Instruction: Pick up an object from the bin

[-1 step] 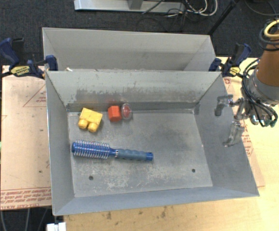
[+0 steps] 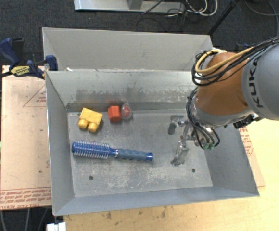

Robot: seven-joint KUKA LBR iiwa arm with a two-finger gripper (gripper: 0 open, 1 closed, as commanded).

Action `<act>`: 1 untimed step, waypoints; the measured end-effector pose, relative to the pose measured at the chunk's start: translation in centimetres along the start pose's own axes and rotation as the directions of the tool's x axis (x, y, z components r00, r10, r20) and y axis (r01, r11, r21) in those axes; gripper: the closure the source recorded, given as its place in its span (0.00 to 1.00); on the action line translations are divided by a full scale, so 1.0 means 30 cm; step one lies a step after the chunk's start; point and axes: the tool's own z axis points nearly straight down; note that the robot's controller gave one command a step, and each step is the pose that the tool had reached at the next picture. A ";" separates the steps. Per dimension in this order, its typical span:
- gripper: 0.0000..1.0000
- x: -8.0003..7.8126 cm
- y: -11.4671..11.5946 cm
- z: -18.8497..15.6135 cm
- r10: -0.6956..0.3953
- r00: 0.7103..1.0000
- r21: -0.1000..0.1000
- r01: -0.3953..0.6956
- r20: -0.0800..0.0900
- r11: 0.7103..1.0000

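My gripper [image 2: 176,142] hangs over the bare floor in the right half of the bin, open, its two metal fingers [image 2: 179,157] spread apart with nothing between them. The nearest loose thing is a blue hairbrush [image 2: 111,152] lying flat to its left, handle end pointing toward the gripper and bristle head toward the bin's left wall. A short gap of floor separates the handle tip from the fingers.
Along the back wall lie a yellow toy block [image 2: 90,119], a small red block [image 2: 114,113] and a pale pink round piece [image 2: 126,110] touching it. The arm's orange cover and cables overhang the bin's right side.
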 end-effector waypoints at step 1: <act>0.00 0.004 0.191 0.321 -0.148 0.989 0.003 0.148 0.000 0.989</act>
